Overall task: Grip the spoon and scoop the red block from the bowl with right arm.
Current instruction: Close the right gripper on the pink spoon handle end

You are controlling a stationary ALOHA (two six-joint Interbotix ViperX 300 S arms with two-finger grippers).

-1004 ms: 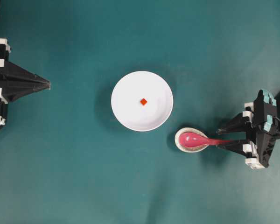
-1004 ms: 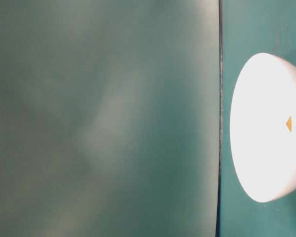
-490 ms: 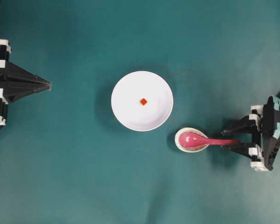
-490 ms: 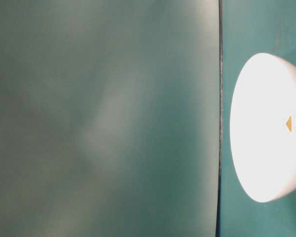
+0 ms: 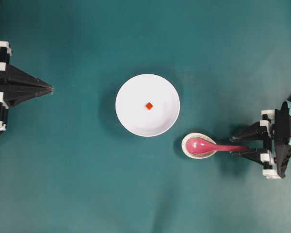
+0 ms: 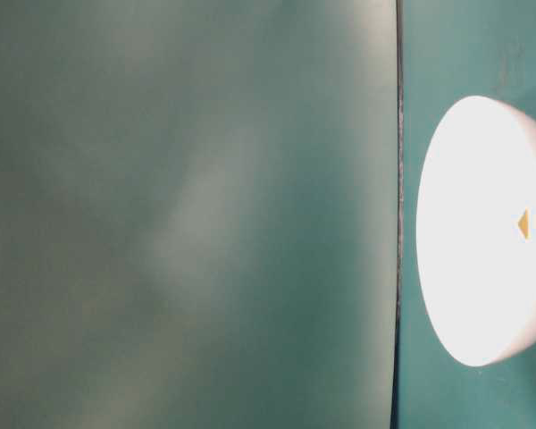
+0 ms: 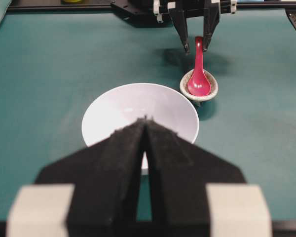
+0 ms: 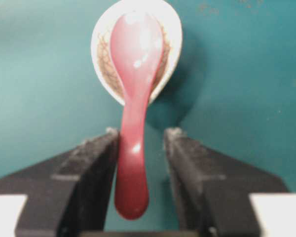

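Overhead: a white bowl (image 5: 147, 105) sits mid-table with the tiny red block (image 5: 149, 106) at its centre; at the bowl's four o'clock, the pink spoon (image 5: 208, 145) rests its scoop in a small speckled dish (image 5: 188, 150); the right gripper (image 5: 237, 144) straddles the handle, fingers parted, one touching; the left gripper (image 5: 50, 88), at nine o'clock, is closed and empty.

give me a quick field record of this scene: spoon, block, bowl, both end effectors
spoon: scoop rests in the small speckled dish, handle between the right end effector's fingers
red block: in the bowl, near centre
bowl: white, on the table
right end effector: open, straddling the handle; left finger touching or nearly so, gap on the right
left end effector: shut, away from the bowl
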